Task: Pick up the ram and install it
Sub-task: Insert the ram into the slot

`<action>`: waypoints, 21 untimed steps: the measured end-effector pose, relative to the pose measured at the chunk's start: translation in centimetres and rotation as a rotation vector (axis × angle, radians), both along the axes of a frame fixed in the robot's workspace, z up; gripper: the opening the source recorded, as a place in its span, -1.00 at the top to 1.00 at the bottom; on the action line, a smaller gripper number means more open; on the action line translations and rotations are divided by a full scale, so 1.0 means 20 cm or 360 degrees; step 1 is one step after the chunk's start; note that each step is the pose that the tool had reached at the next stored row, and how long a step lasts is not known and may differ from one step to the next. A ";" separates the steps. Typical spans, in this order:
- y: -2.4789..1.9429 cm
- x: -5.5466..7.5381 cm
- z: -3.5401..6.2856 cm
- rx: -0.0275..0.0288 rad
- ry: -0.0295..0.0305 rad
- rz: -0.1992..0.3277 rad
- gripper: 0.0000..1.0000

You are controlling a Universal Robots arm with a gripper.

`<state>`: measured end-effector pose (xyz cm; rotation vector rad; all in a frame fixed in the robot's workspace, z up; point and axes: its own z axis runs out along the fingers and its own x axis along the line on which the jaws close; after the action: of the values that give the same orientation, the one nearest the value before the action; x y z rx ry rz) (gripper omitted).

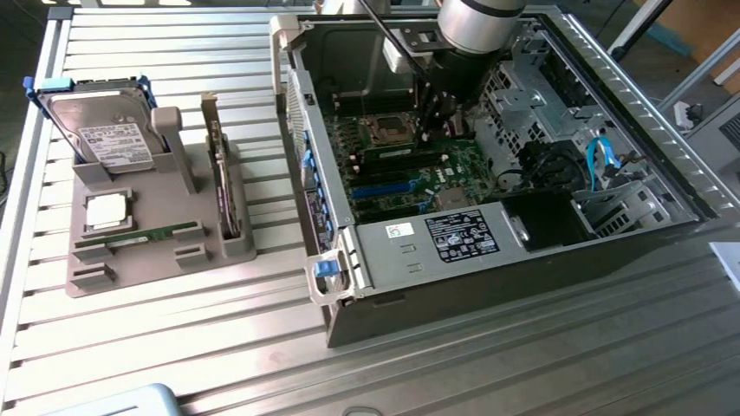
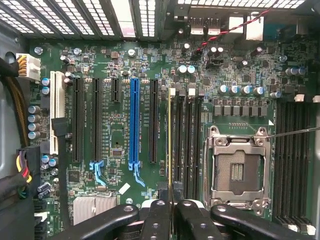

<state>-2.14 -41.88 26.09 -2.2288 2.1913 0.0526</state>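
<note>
**Holding the long, thin green circuit-board ram (image 2: pixel 169 145) above the green motherboard (image 2: pixel 115 165)**

The black gripper (image 2: pixel 172 204) is clenched on the ram. The ram stands on its edge between the fingers and shows as one narrow yellowish line. This line runs just beside the nearest of the black memory slots (image 2: pixel 192 145), between them and a black expansion slot (image 2: pixel 152 125). If it already touches the board, I cannot tell. The square silver processor socket (image 2: pixel 239 172) lies on the other side of the memory slots.

In the exterior view the arm reaches down into the open grey metal computer case (image 1: pixel 393 251), which sits on the ribbed metal worktop (image 1: pixel 521 347). At 9 o'clock from the case stands a grey plastic holder (image 1: pixel 87 260). A silver hard drive (image 1: pixel 110 130) is at its 12 o'clock end, and a second narrow green stick (image 1: pixel 151 234) stands on its edge in it.
</note>
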 end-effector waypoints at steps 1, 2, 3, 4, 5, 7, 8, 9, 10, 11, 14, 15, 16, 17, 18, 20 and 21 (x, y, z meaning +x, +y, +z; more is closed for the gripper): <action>0.000 0.00 0.000 0.00002 -0.00001 0.0000 0.76; 0.000 0.00 0.000 0.00002 0.00000 0.0000 0.76; 0.000 0.00 -0.001 0.00004 0.00000 0.0000 0.76; 0.001 0.00 -0.002 0.00004 0.00000 -0.0001 0.76; 0.001 0.00 -0.003 0.00005 0.00000 -0.0006 0.76; 0.001 0.00 -0.005 0.00002 0.00000 -0.0024 0.76; 0.001 0.00 -0.007 0.00003 -0.00001 -0.0035 0.76; 0.001 0.00 -0.007 0.00002 0.00000 -0.0044 0.76; 0.001 0.00 -0.007 0.00002 0.00000 -0.0044 0.76; 0.001 0.00 -0.007 0.00002 0.00000 -0.0044 0.76; 0.001 0.01 -0.008 0.00005 -0.00001 -0.0044 0.76; 0.001 0.01 -0.010 0.00007 -0.00001 -0.0044 0.76; 0.001 0.01 -0.012 0.00012 -0.00002 -0.0044 0.76; 0.001 0.01 -0.014 0.00023 -0.00003 -0.0044 0.76; 0.002 0.01 -0.017 0.00024 -0.00002 -0.0044 0.76; 0.005 0.01 -0.026 0.00026 -0.00001 -0.0044 0.76; 0.006 0.01 -0.032 0.00029 -0.00001 -0.0044 0.76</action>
<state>-1.86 -41.75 25.45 -2.1971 2.2206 0.0542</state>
